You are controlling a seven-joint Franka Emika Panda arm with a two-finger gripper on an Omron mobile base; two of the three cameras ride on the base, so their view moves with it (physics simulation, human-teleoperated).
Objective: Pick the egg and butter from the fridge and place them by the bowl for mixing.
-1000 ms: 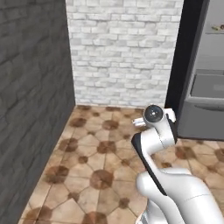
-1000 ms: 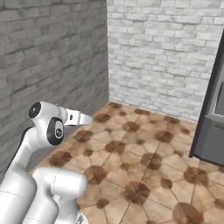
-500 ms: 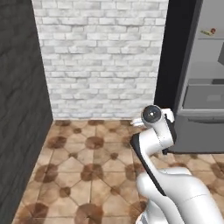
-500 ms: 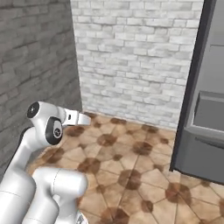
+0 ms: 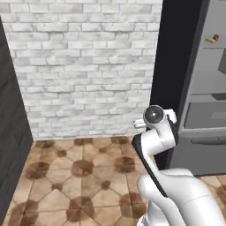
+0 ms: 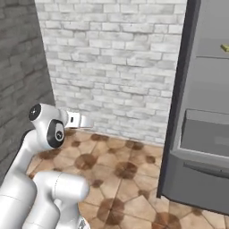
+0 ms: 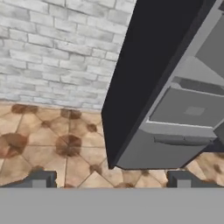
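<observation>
The fridge (image 5: 207, 110) stands open at the right, with flat grey shelves and a lower drawer (image 7: 188, 109). On an upper shelf lie the small reddish egg (image 5: 216, 38) and, right beside it, the yellow butter (image 5: 210, 41). The butter (image 6: 225, 47) also appears as a yellow speck in the right base view. My gripper (image 7: 111, 180) is open and holds nothing. It hangs low above the floor, well short of the fridge, with one fingertip (image 7: 41, 178) at each side of the hand view. The bowl is out of view.
The fridge's dark side rises to the left of the shelves. A white brick wall (image 5: 84, 66) closes the back, and a dark grey wall (image 6: 18, 67) the left. Brown patterned floor tiles (image 5: 79, 176) lie in front.
The whole picture has slid left as the base moved, so the fridge now takes up more of the right side. The arm keeps its pose and the gripper stays open.
</observation>
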